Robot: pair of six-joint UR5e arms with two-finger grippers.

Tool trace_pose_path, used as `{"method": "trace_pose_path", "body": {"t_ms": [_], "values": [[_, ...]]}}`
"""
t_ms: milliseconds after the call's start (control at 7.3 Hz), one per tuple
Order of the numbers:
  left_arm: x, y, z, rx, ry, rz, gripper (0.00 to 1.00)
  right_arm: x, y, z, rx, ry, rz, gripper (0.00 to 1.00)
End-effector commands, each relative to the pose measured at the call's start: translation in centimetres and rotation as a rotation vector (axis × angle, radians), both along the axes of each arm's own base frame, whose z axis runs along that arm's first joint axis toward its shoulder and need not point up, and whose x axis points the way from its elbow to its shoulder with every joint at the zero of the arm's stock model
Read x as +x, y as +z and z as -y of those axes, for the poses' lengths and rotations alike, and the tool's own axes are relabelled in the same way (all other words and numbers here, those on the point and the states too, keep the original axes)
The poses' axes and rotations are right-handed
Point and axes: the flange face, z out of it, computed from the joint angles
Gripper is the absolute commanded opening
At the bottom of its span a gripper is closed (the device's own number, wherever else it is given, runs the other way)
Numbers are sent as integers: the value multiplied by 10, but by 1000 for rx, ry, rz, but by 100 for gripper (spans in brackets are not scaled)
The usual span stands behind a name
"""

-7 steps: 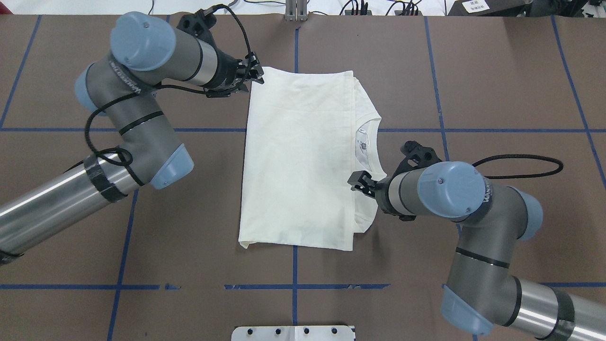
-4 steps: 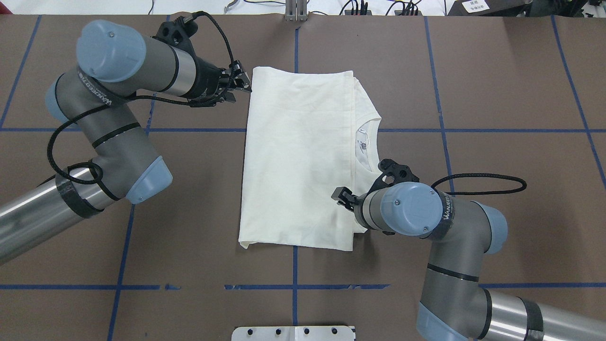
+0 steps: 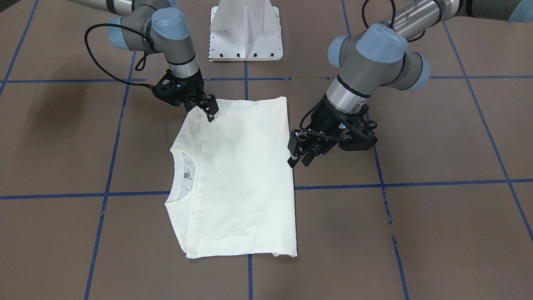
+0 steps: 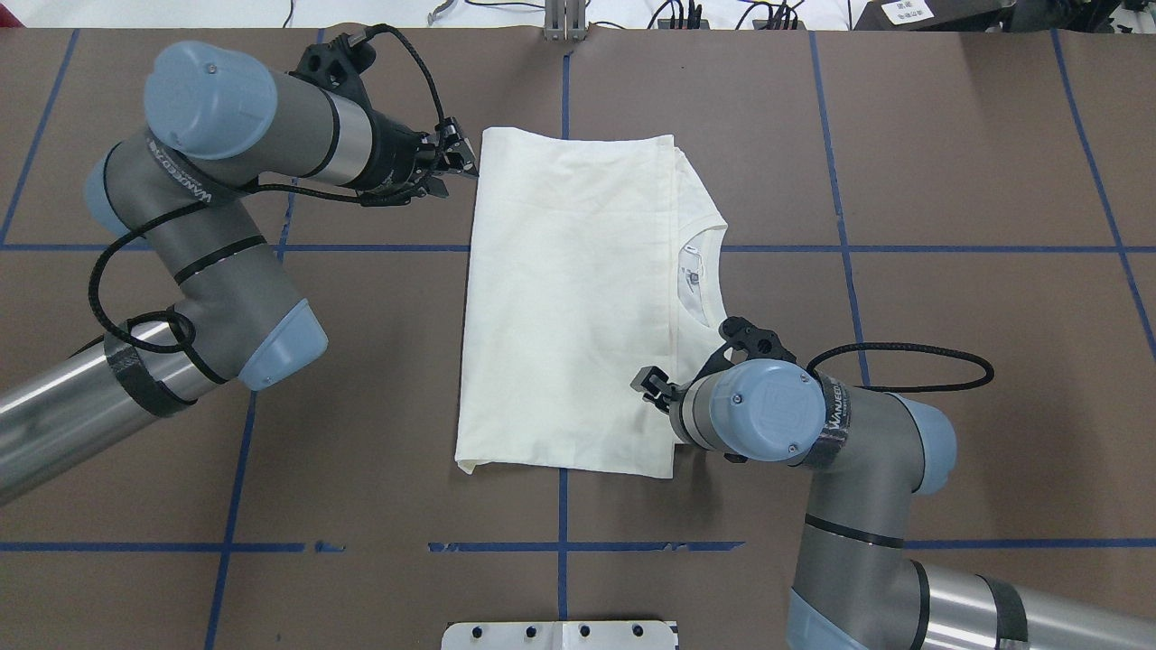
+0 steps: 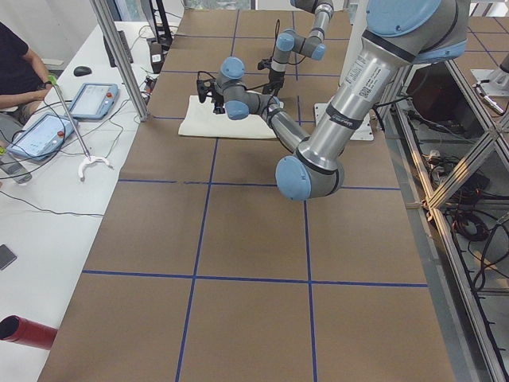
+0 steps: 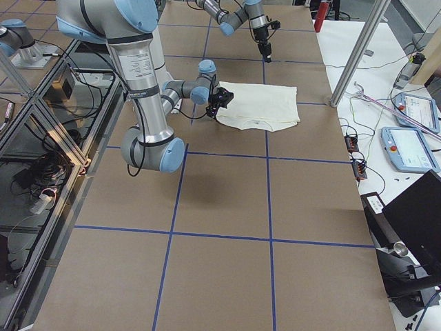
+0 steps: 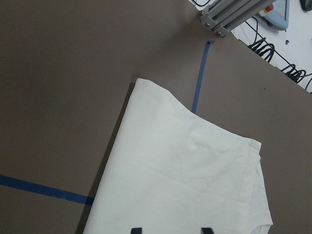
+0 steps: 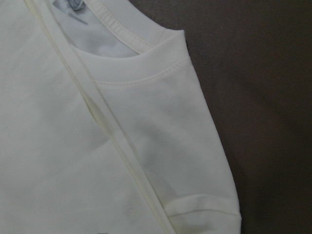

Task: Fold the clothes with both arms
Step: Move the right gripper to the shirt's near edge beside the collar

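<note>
The shirt (image 4: 569, 298) lies flat on the counter (image 4: 948, 135), plain cream side up and already folded into a long rectangle. Its collar (image 8: 122, 39) peeks out along the edge on the right tool's side. The left tool (image 3: 300, 160) hangs just beside the opposite long edge, clear of the cloth, jaws part open. Its wrist view shows two fingertips (image 7: 136, 229) apart, with the shirt's far corner lying ahead of them. That pose suits lining up on an edge before a pinch. The right tool (image 3: 209, 111) sits low over the shoulder corner nearest the robot's base. The folded short-sleeve end and collar lie directly below its camera, and its jaws are wide open. Placing one tool at each long side likely serves the next fold: both ends lifted together so the cloth carries over evenly rather than twisting. Neither tool appears to have cloth in its jaws yet.
</note>
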Motion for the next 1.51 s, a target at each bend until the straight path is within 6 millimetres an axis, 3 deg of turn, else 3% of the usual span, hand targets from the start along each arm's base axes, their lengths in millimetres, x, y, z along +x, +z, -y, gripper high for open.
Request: {"method": "trace_pose_path", "body": {"t_ms": [0, 274, 548, 822, 1096, 1234, 1371], "values": [[0, -2, 0, 2, 0, -3, 51, -6, 2, -14, -22, -4, 2, 83], [0, -3, 0, 1, -1, -5, 51, -11, 0, -20, -22, -1, -25, 68], [-1, -3, -1, 2, -2, -4, 53, -10, 2, -18, -23, 2, -28, 1], [-1, -3, -1, 1, -1, -5, 53, -8, 1, -16, -20, 6, -24, 0], [-1, 1, -5, -5, 2, -6, 54, 10, -16, -14, -10, 13, 16, 0], [9, 13, -19, -89, -5, -26, 54, 17, -19, -16, -9, 13, 25, 0], [26, 21, -60, -151, 1, -37, 54, 24, -22, -19, -8, 9, 36, 0]]}}
